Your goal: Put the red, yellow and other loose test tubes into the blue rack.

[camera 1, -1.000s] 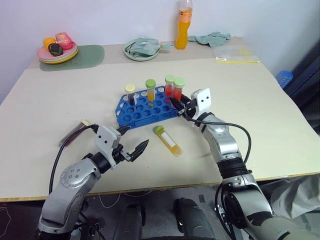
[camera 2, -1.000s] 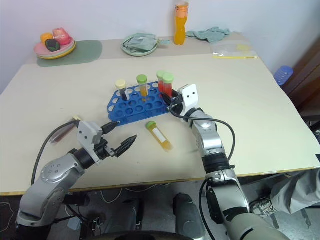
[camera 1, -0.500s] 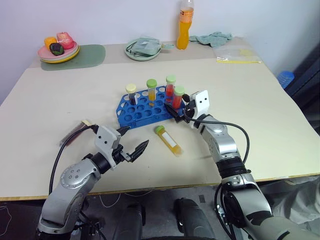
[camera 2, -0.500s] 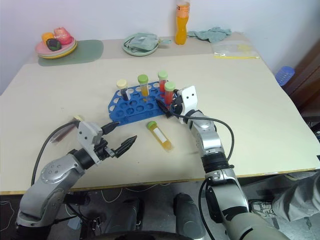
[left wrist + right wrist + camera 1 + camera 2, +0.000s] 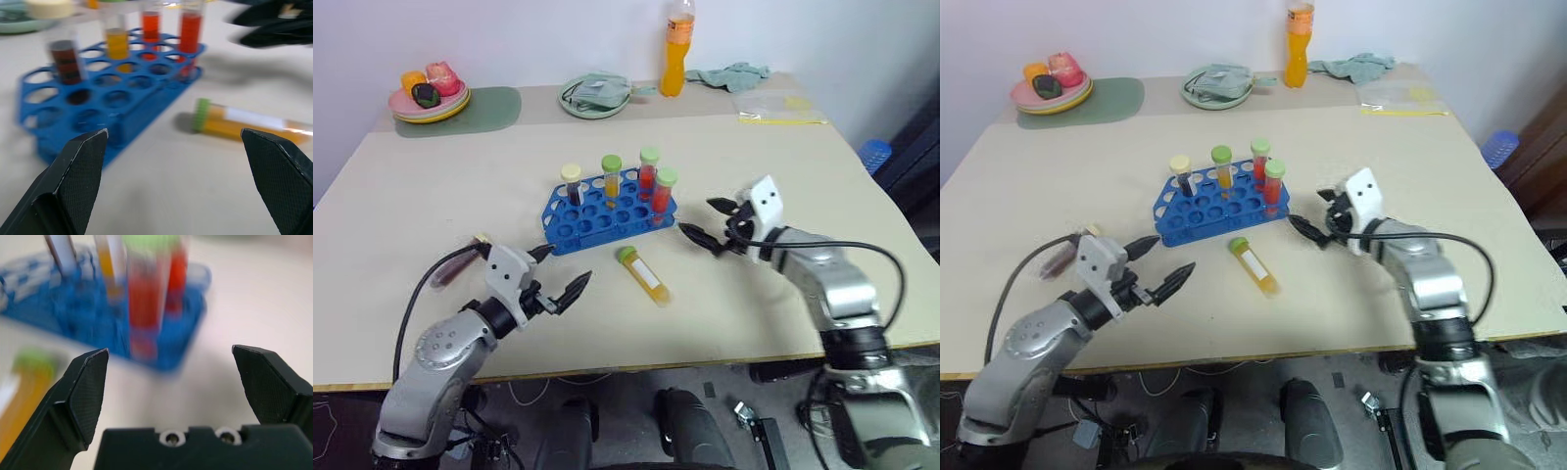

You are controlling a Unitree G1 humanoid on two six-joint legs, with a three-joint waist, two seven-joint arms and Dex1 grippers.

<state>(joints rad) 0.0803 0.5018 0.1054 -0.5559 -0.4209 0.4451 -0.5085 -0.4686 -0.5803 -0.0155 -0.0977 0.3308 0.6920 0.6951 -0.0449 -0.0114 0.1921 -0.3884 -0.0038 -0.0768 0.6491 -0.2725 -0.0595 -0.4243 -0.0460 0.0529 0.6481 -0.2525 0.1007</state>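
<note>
The right gripper (image 5: 712, 221) is hanging just above the cream table (image 5: 822, 176), its two black fingers spread wide with nothing between them. The forearm behind it is reaching in from the right edge, and the fingers are pointing left and slightly downward.

Just to the left of those fingertips, a little apart from them, the bright blue plastic rack (image 5: 607, 211) with its grid of round holes is standing with four capped tubes upright in it: a dark maroon tube with a cream cap (image 5: 571, 183), a yellow tube with a green cap (image 5: 611, 178), and two red tubes with green caps (image 5: 649, 172), the closer one (image 5: 665, 191) at the rack's corner nearest that gripper.

Lower and to the left of the right gripper, a clear plastic yellow-filled tube with a green cap (image 5: 643, 275) is lying flat on the table in front of the rack.

The left gripper (image 5: 557, 271) is hovering with its elbow bent, fingers likewise wide apart and empty, pointing right toward the lying tube, which is near its tips and not touching them.
</note>
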